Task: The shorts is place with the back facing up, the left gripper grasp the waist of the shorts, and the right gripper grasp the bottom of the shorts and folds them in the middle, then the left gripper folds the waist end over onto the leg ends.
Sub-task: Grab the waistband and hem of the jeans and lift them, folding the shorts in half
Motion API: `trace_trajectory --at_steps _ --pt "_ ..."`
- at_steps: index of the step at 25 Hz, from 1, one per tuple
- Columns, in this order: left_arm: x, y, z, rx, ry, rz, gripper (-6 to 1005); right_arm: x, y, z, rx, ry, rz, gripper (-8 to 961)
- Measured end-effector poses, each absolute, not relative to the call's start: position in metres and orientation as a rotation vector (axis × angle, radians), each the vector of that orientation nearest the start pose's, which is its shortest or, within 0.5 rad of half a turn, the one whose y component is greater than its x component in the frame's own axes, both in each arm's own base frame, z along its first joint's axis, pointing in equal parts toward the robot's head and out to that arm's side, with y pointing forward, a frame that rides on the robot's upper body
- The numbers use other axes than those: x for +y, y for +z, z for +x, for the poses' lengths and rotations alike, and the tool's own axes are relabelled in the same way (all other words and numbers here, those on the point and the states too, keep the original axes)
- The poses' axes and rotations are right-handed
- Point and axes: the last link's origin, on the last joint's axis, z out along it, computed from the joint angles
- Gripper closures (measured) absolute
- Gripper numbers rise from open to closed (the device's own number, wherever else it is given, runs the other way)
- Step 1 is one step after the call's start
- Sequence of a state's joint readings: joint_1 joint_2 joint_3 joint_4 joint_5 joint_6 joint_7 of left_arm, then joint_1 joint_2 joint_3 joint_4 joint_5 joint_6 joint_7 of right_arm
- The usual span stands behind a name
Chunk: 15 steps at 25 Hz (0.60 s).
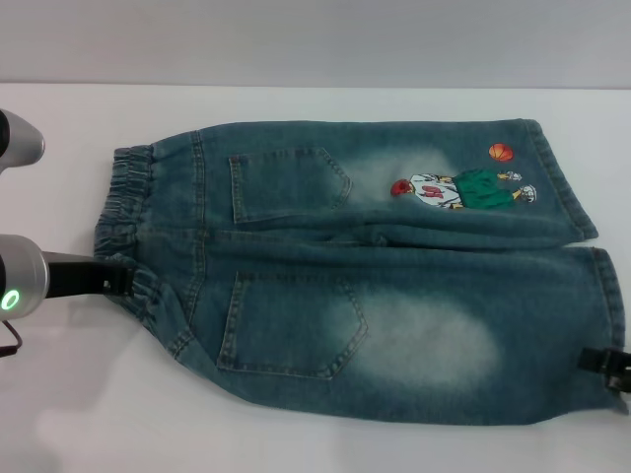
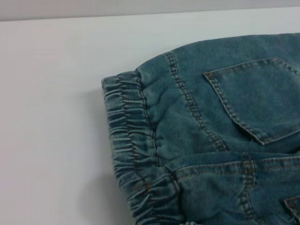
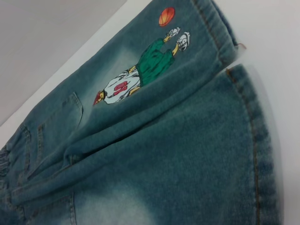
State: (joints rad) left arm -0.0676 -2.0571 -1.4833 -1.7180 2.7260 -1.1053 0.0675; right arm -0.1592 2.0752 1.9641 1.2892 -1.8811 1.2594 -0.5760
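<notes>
The shorts (image 1: pixel 375 286) lie flat on the white table, back up, with two back pockets showing. The ruffled waist (image 1: pixel 128 197) points to the left and the leg ends (image 1: pixel 611 296) to the right. My left gripper (image 1: pixel 120 278) touches the near corner of the waist. At the near leg's hem, by the right edge of the head view, sits my right gripper (image 1: pixel 603 367). The left wrist view shows the gathered waist (image 2: pixel 126 140). In the right wrist view I see the cartoon print (image 3: pixel 136 75) and the near leg hem (image 3: pixel 262 154).
The white table (image 1: pixel 59 394) runs around the shorts, with bare surface in front, to the left and behind. A silver part of the robot (image 1: pixel 20 138) stands at the far left edge.
</notes>
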Motion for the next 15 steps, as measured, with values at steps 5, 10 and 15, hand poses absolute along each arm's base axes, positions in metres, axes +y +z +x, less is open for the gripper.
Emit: trace_trajectory --at_steps 5,10,15 --pt "0.301 0.017 -0.237 -1.229 0.097 -2.014 967 0.218 0.029 0.342 1.933 0.536 -1.867 252" --pt "0.301 0.018 -0.237 -1.228 0.097 -2.014 967 0.220 0.026 0.337 1.929 0.535 -1.899 253" --pt "0.302 0.019 -0.237 -1.229 0.095 -2.011 967 0.221 0.024 0.334 1.926 0.530 -1.921 252"
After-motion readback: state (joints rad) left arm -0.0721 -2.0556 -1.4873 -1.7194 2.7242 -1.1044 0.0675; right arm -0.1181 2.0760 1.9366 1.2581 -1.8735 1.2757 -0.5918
